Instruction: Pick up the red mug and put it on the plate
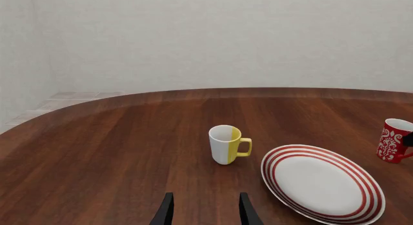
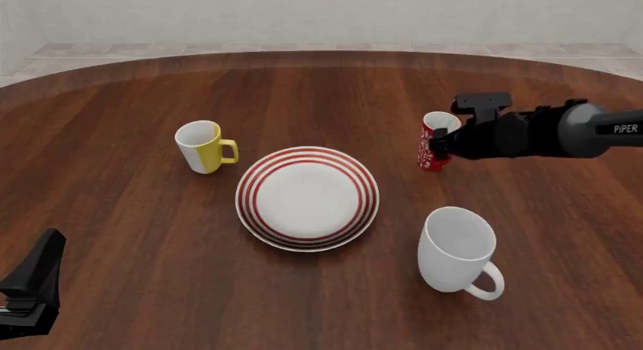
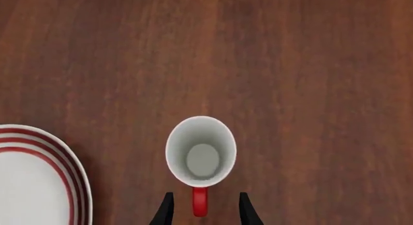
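Dark wood table [image 2: 120,214], pale wall behind. Red mug [image 2: 434,144] stands upright on the table, its handle [image 3: 200,202] between the spread fingers of the right gripper [image 3: 204,211], jaws open and not touching it. Plate [image 2: 307,197] lies near, to that gripper's left. White mug [image 2: 460,250] sits nearer the camera. Yellow-and-white mug [image 1: 227,144] stands ahead of the left gripper [image 1: 204,211], jaws apart, holding nothing.

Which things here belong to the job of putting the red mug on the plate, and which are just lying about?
Belonging to the job:
- red mug
- plate
- right tool, open, with the mug's handle between its fingers

Lying about:
- yellow-and-white mug
- large white mug
- left tool, open, holding nothing
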Available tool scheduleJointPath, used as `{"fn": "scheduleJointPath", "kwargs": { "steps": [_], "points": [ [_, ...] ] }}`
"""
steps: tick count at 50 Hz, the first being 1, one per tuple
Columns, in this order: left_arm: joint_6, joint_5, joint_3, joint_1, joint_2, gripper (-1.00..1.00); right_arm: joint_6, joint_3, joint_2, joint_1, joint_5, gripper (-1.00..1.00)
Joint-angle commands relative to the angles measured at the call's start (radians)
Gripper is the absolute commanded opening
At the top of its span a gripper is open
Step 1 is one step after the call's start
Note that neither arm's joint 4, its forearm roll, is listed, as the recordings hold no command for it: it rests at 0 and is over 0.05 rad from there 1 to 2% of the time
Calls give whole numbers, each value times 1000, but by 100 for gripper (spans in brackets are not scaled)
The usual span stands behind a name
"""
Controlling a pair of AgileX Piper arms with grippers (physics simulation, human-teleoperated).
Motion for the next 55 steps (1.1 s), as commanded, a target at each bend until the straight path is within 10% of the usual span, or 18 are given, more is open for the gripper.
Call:
{"fn": "scheduleJointPath", "kwargs": {
  "steps": [1, 20, 21, 55],
  "points": [
    [0, 0, 0, 0, 0, 100, 4, -3, 23, 0, -8, 100],
    [0, 0, 0, 0, 0, 100, 3, 10, 38, 10, -24, 100],
    [0, 0, 0, 0, 0, 100, 2, 12, 32, 12, -21, -100],
    [0, 0, 0, 0, 0, 100, -38, 33, -172, 16, 46, -100]
  ]
}}
